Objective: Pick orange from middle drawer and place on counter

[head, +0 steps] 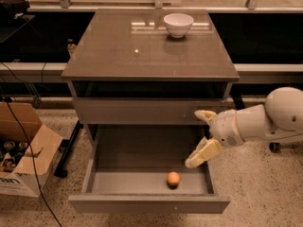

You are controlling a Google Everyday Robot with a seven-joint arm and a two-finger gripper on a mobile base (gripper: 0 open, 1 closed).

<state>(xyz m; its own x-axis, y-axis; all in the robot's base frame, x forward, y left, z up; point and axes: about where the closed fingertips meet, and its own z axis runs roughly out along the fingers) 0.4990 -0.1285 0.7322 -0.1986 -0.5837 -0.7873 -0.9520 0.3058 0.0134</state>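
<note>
The orange point(173, 178) lies near the front wall of the open middle drawer point(137, 150), right of centre on its bare grey floor. My gripper point(203, 135) hangs over the drawer's right side, above and to the right of the orange and not touching it. It is open and empty, with one cream finger point(204, 115) near the closed front panel and the other point(202, 153) pointing down into the drawer. The counter point(142, 51) is the glossy top slab above.
A white bowl point(178, 24) stands at the back of the counter. A closed front panel point(142, 110) sits above the open drawer. An open cardboard box point(21, 155) and cables point(28, 160) lie on the floor at the left. My white arm point(265, 119) reaches in from the right.
</note>
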